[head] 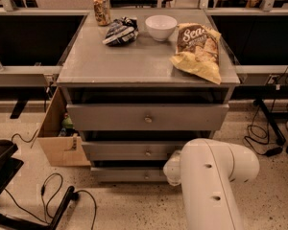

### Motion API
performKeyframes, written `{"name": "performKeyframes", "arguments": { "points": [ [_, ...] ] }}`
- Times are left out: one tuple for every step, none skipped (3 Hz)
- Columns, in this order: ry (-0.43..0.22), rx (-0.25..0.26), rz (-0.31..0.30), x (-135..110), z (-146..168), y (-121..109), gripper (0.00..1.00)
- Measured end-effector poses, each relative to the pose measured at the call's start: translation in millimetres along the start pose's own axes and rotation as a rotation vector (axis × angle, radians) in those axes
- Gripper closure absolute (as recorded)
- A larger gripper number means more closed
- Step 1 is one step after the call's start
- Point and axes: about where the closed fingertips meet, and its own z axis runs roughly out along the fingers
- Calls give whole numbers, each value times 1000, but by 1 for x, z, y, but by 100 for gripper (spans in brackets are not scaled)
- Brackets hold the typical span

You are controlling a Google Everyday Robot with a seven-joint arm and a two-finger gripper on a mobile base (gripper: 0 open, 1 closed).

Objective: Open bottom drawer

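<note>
Bottom drawer (127, 175), camera view: front set back under the middle drawer (129, 151), knob (145, 176) untouched, apparently not yet pulled. Gripper mostly hidden behind the white arm (213, 186), low by the drawer's right end; open or closed, cannot tell. Left: grasp the knob, then pull.

Speckled floor (134, 212), open cardboard box (60, 150), dark benches (24, 42) behind, dim warm light

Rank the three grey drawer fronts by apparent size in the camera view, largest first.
1. top drawer front
2. middle drawer front
3. bottom drawer, its right end covered by the robot arm, so its full width is unsure.
The gripper is mostly hidden behind that arm, low in front of the drawers.
</note>
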Motion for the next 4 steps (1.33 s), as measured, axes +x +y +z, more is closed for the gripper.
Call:
{"name": "performKeyframes", "arguments": {
  "points": [
    [0, 0, 0, -2, -1, -2, 100],
    [-3, -15, 11, -1, -10, 1, 100],
    [-3, -16, 11, -1, -14, -1, 100],
    [-3, -16, 11, -2, -18, -2, 100]
  ]
}}
